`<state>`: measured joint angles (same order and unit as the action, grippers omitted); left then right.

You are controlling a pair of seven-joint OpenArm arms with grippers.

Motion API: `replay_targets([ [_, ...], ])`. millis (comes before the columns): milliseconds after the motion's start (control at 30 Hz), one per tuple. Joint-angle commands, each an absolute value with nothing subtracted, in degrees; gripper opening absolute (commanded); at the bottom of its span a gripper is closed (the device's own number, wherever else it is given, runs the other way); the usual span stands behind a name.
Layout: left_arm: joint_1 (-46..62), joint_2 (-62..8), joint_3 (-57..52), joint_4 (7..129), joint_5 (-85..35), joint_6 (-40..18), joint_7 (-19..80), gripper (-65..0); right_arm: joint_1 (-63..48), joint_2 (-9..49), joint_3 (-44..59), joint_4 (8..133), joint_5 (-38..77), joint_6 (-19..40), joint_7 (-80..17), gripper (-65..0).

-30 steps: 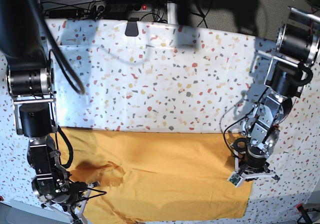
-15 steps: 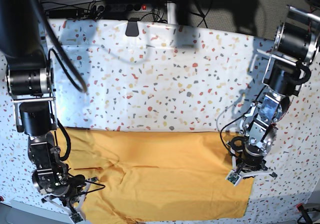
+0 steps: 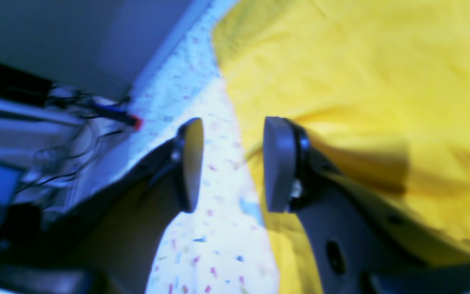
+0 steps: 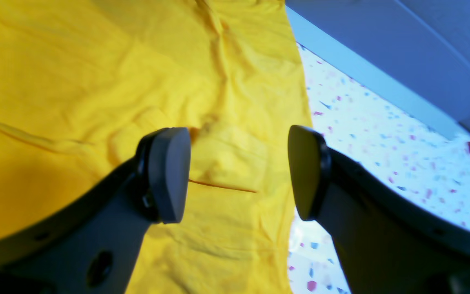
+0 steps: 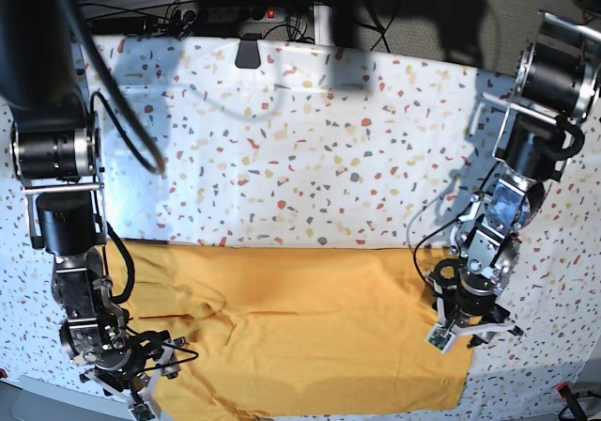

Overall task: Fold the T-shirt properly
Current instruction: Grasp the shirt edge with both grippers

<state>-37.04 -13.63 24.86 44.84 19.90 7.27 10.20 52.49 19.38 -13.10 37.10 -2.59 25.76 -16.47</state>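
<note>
**Both grippers just opened at opposite side edges of the flat T-shirt**

The T-shirt [image 5: 300, 332] lies spread along the near edge of the speckled table cover [image 5: 310, 148], reaching almost across the space between the two arms. Most of it is flat, but on the right arm's side the cloth is rumpled, with creases and a raised fold running inward from the shirt's edge.

The right gripper [image 4: 239, 173] stands over that rumpled end. Its jaws are wide apart and hold nothing; one finger [image 4: 165, 179] is above the cloth, the other above the shirt's side edge, where the table cover shows. A thin dark line mark [image 4: 222, 186] on the fabric lies between them. Straddling the edge like this, the gripper looks to have just let go of it.

The left gripper [image 3: 231, 163] sits at the opposite end of the T-shirt, likewise parted and empty, though with a narrower gap. One finger [image 3: 278, 163] is over the yellow cloth; the other is over bare table cover just beside the shirt's border. Whether the pad over the cloth touches it cannot be told, as the left wrist view is blurred.

With an arm at each end, both grippers have just released the shirt's sides and are likely about to draw away. No fold looks made yet.
</note>
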Motion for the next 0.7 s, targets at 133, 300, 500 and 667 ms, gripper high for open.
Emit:
replay_targets([
  [133,-39.7,-14.2,24.6,45.7,18.1,10.7,8.6,-40.4,55.1,19.8,-12.7,38.0,0.4,24.8,-15.0,-27.1],
  [300,-40.2,-14.2,24.6,45.7,1.9,10.6,2.8,-40.4,55.0,19.8,-12.7,34.5,-2.0,21.5,-14.0,-27.2],
  [500,-40.2,-14.2,24.6,45.6,-15.0,9.0,-3.7,-40.4,55.0,19.9,-12.7,23.5,-2.0,17.5,-5.8,-27.2],
  [667,-40.2,-14.1,24.6,42.5,-17.0,4.3,-8.2,-40.5,55.0,19.6,-12.7,16.9,-1.3,12.7,3.6,-27.2],
])
